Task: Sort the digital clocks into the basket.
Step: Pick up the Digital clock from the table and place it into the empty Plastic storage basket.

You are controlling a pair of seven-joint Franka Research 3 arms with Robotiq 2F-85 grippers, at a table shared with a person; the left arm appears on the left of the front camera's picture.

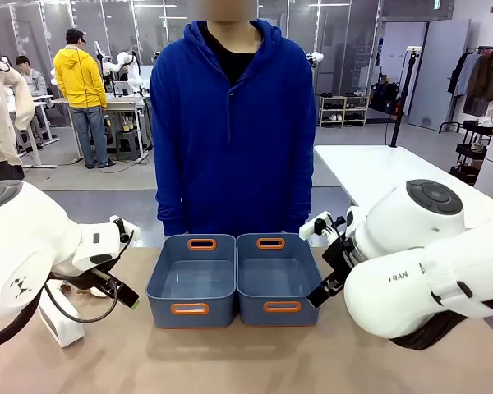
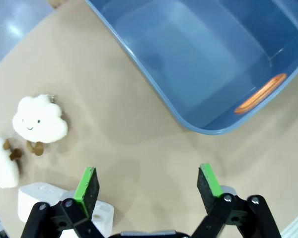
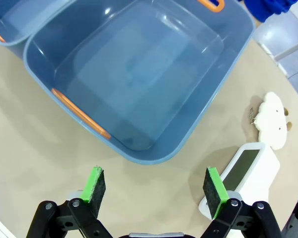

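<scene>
Right tool (image 3: 154,173) wide, empty. I read the digital clock (image 3: 248,171) just beside it, view-right, long axis diagonal; basket (image 3: 139,74) dead ahead. Left tool (image 2: 148,172) also wide.

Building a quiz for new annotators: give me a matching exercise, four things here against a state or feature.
1. right gripper
2. basket
3. digital clock
4. cloud plush

a. shows a smiling face
b. empty
c. open, above bare table
d. white block with a screen

Pairs: 1-c, 2-b, 3-d, 4-a
</scene>
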